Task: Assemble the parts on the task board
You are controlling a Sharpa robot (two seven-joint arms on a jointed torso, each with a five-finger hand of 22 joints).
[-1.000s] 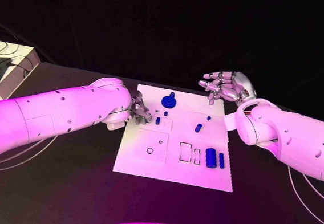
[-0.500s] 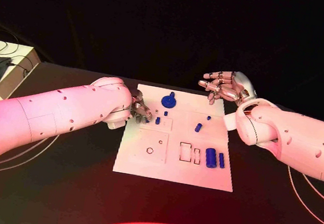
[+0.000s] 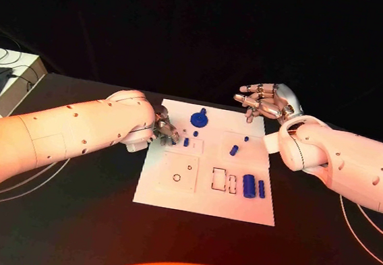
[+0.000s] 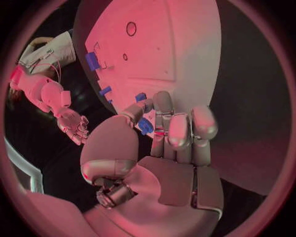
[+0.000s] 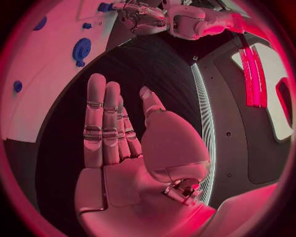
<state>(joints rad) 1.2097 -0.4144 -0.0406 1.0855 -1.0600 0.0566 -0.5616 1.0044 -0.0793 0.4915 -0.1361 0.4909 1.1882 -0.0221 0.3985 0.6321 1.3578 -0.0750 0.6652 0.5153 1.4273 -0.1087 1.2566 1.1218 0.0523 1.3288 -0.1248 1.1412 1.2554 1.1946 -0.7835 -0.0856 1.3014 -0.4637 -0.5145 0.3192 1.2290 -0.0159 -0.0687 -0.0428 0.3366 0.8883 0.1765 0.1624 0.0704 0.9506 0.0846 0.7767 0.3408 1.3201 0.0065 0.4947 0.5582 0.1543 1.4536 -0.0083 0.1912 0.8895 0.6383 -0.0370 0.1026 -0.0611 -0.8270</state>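
Your left hand [image 3: 163, 129] sits at the left edge of the white board [image 3: 205, 199] on the black bench [image 3: 60, 214], pinching a small blue piece [image 4: 145, 126] between thumb and fingers. Your right hand [image 3: 265, 101] hovers beyond the board's far right corner, fingers apart and holding nothing. On the board you have a round blue part [image 3: 200, 119] near the far edge and blue blocks [image 3: 250, 186] standing at its right side.
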